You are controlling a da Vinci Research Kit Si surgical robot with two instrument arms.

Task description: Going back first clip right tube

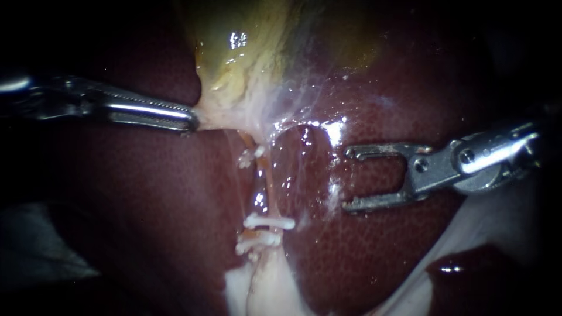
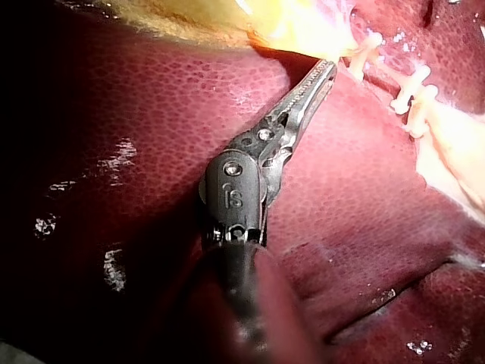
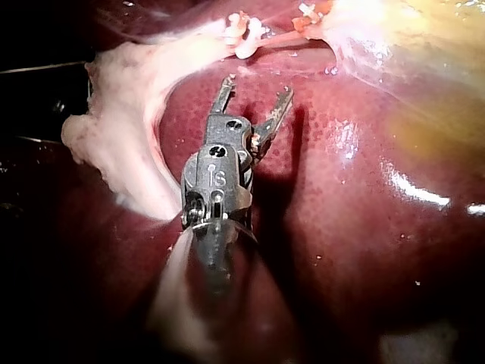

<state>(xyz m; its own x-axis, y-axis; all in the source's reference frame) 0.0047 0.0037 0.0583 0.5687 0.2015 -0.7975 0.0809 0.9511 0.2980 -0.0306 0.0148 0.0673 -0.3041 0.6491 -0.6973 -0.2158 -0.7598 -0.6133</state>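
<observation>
tube thin, pale orange, three white clips across it

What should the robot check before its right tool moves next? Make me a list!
1. End effector of the right instrument open and empty: ok.
2. The right instrument apart from the tube, with only liver under it: ok.
3. The clips sitting across the tube: ok.
4. End effector of the left instrument shut on the gallbladder edge: ok.
5. The clips closed all the way round the tube: cannot tell.
</observation>
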